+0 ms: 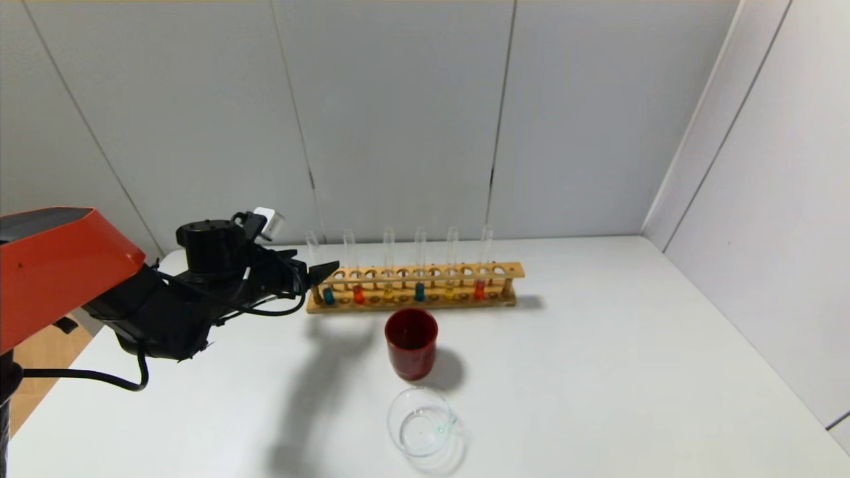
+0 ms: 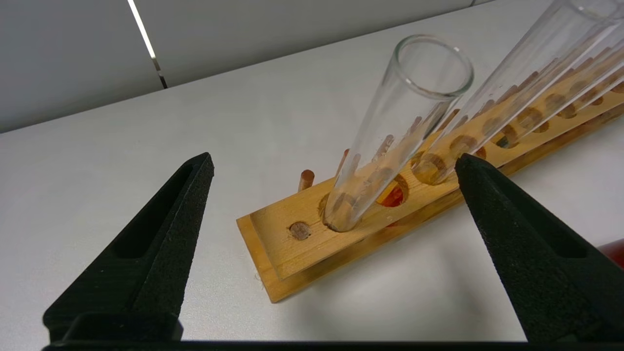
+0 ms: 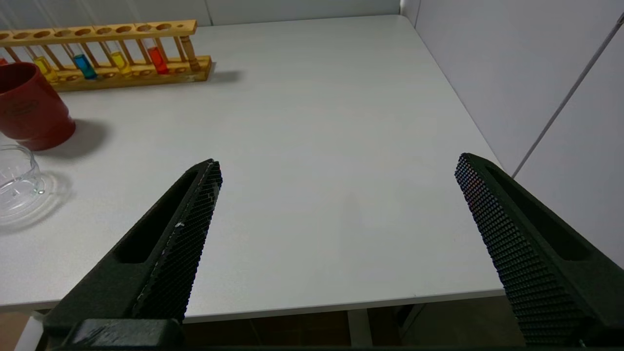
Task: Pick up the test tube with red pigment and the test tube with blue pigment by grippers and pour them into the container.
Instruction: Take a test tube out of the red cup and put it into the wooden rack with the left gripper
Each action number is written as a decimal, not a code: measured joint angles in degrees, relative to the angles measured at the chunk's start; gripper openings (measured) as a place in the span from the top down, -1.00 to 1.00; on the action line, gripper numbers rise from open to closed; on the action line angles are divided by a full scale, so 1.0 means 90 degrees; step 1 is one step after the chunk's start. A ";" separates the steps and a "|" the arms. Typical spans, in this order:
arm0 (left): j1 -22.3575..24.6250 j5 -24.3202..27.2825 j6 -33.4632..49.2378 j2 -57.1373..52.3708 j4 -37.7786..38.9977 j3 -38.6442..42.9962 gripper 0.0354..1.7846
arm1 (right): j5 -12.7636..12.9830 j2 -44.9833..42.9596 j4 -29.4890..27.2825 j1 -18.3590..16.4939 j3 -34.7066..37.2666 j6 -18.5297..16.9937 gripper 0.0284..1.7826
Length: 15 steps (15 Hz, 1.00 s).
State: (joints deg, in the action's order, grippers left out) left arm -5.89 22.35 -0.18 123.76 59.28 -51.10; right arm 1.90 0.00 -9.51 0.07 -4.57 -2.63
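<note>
A wooden rack [image 1: 505, 271] at the table's back holds several tubes. Blue-pigment tubes stand at its left end [image 1: 328, 295] and middle [image 1: 420, 292]. Red-pigment tubes stand second from left [image 1: 358, 294] and far right [image 1: 479, 289]. My left gripper [image 1: 320, 269] is open at the rack's left end. In the left wrist view its gripper [image 2: 334, 161] frames the end tube [image 2: 404, 107] without touching it; that tube's liquid is hidden. The clear glass container [image 1: 422, 421] sits near the front. My right gripper [image 3: 336, 163] is open and empty over the table's front right edge.
A dark-red cup [image 1: 412, 342] stands between the rack and the container. Yellow-liquid tubes [image 1: 388, 291] [image 1: 449, 291] are in the rack too. Grey walls close the back and right sides. The right wrist view shows the rack [image 3: 195, 66], cup [image 3: 29, 112] and container [image 3: 14, 180].
</note>
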 joint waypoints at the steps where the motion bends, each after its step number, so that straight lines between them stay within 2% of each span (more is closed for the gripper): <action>1: -0.0001 -0.0008 -0.0003 0.0039 -0.0054 -0.0061 -0.96 | 0.0003 0.0000 0.0000 0.0000 0.0000 0.0000 -0.96; 8: -0.0037 -0.0306 0.0008 0.0358 -0.0076 -0.0474 -0.91 | 0.0003 0.0000 0.0000 0.0000 0.0000 0.0003 -0.96; 11: -0.0116 -0.0309 0.0009 0.0396 -0.0068 -0.0493 -0.61 | 0.0000 0.0000 0.0000 0.0000 0.0000 0.0000 -0.96; 13: -0.0182 -0.0314 0.0008 0.0416 -0.0068 -0.0493 -0.25 | 0.0003 0.0000 0.0000 0.0000 0.0000 0.0000 -0.96; 15: -0.0223 -0.0318 0.0009 0.0425 -0.0066 -0.0489 0.19 | 0.0000 0.0000 0.0001 0.0000 0.0000 0.0000 -0.96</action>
State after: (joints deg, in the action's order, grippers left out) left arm -7.90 19.48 -0.10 127.59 58.69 -55.50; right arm 1.90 0.00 -9.50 0.07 -4.57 -2.63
